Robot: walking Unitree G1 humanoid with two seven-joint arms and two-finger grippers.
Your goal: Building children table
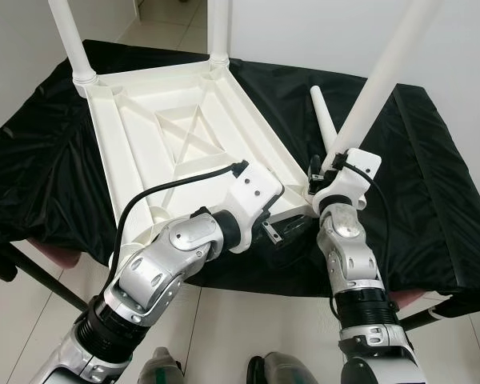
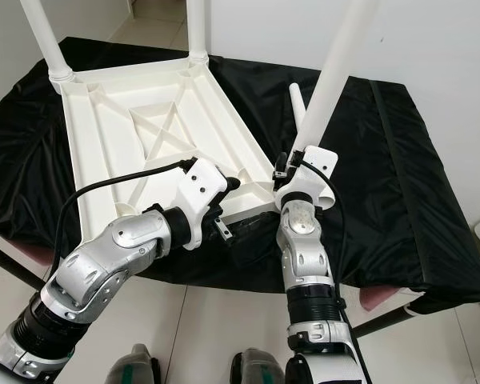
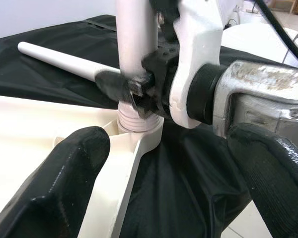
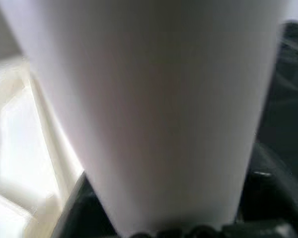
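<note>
A white children's table (image 1: 184,136) lies upside down on a black cloth. Two white legs (image 1: 68,36) (image 1: 218,28) stand in its far corners. A third leg (image 1: 384,72) rises tilted from the near right corner socket (image 3: 136,121). My right gripper (image 1: 324,172) is shut on this leg just above its threaded base, and the leg (image 4: 154,109) looms close in the right wrist view. My left gripper (image 1: 286,230) is open at that same corner, one finger (image 3: 64,183) over the table's rim and the other (image 3: 273,168) beside the right wrist. A loose leg (image 1: 322,116) lies on the cloth behind.
The black cloth (image 1: 432,184) covers a low work surface that drops off at the near edge onto white floor tiles. A white wall stands behind. My feet (image 1: 280,372) are just below the near edge.
</note>
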